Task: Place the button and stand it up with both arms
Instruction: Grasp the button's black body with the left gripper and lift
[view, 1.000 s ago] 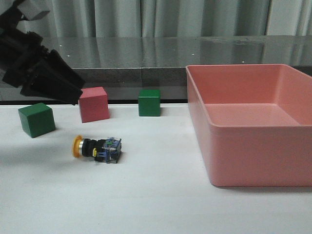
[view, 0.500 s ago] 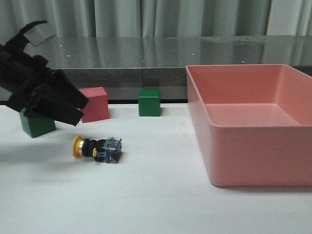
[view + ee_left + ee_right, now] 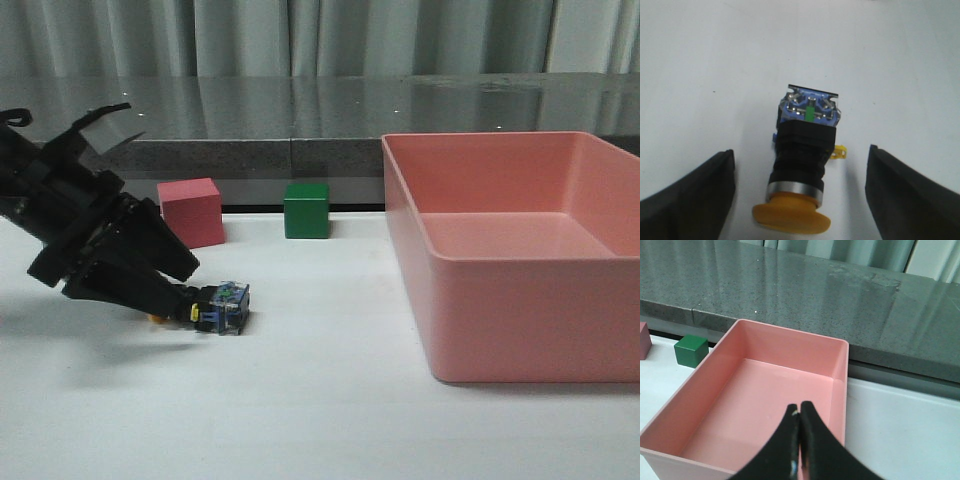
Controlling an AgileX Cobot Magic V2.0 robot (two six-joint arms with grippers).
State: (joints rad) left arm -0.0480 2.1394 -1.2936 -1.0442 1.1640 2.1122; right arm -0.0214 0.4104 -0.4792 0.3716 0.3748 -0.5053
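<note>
The button (image 3: 803,172) lies on its side on the white surface (image 3: 320,400), yellow cap toward the left arm and clear blue base pointing away toward the pink bin (image 3: 515,255), so it cannot stand until something tips it onto that base. The left gripper (image 3: 800,195) sits low around the cap end with its fingers (image 3: 695,192) spread wide, one on each side of the barrel and apart from it; that straddle looks like the set-up for a pinch across the black barrel. In the front view the arm hides most of the cap and a green cube, leaving the base and part of the barrel showing. A pink cube (image 3: 191,211) and a green cube (image 3: 306,209) stand behind, well apart from the button. The right gripper (image 3: 800,427) hangs above the bin with its fingers pressed together, holding nothing, apparently waiting its turn.
</note>
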